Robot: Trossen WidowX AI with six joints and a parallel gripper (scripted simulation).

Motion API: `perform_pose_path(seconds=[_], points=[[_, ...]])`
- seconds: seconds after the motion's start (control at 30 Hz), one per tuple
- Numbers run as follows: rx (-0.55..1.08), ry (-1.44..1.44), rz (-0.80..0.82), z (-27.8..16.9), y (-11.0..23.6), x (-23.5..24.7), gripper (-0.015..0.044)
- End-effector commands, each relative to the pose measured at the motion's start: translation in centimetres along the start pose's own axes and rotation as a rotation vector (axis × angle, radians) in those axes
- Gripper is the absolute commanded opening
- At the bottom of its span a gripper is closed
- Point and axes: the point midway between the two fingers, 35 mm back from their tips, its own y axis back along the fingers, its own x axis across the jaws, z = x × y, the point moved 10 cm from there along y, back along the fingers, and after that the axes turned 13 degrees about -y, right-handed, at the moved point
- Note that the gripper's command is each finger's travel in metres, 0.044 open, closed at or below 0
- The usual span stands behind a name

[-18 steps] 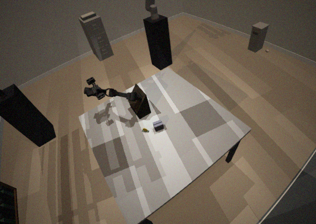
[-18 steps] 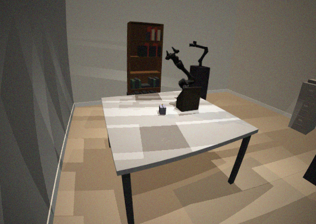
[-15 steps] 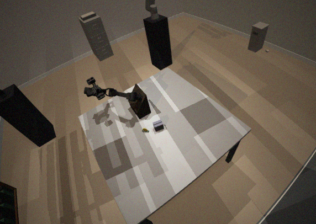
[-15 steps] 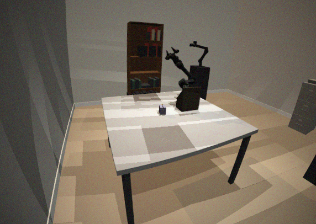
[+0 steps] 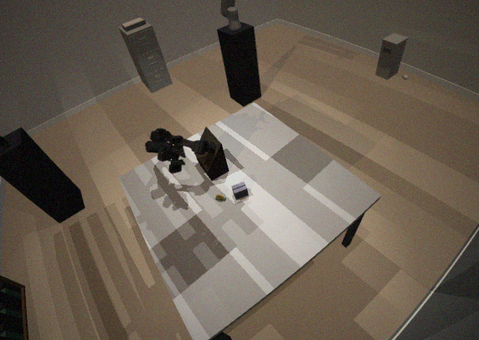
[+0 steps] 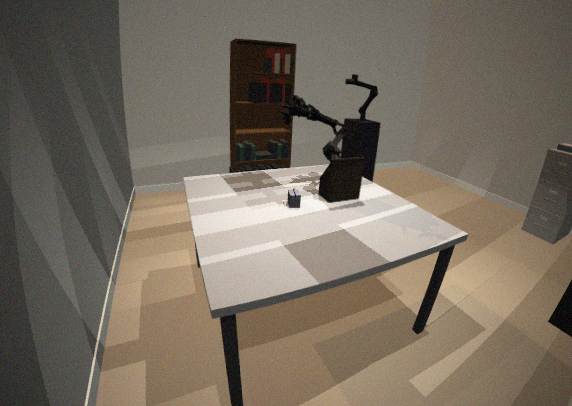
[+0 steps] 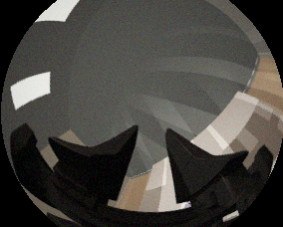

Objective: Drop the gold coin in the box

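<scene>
The gold coin [image 5: 219, 197] stands in its small dark-green holder on the table, left of the grey box [image 5: 240, 192] [image 6: 294, 199]. The slot shows as a dark line across the box lid. In the exterior view only a yellow speck of the coin shows behind the box, and the holder is hidden. My gripper [image 7: 151, 130] is partly open, with nothing between its fingertips. It is raised above the table on the far side of the coin from the box, well apart from both. The wrist view does not clearly show coin or holder.
The dark wedge-shaped arm base [image 5: 212, 162] [image 6: 341, 180] stands on the table [image 5: 293, 224] [image 6: 250, 273] close to the box. A second arm on a black pedestal [image 5: 240, 65], a filing cabinet [image 5: 146, 57] and a bookshelf [image 6: 262, 110] stand off the table.
</scene>
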Motion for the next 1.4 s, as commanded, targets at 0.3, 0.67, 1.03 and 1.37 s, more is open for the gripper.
perform_pose_path(seconds=[0.3,0.67,1.03,1.37], points=[[0.478,0.519,-0.620,-7.9,-7.1,-9.8,0.0161],[1.231,0.996,-0.909,-15.6,-6.7,-18.9,0.0161],[1.629,1.148,-0.899,-19.7,-6.1,-21.7,0.0161],[1.630,1.149,-0.900,-20.4,-5.3,-25.1,0.0161]])
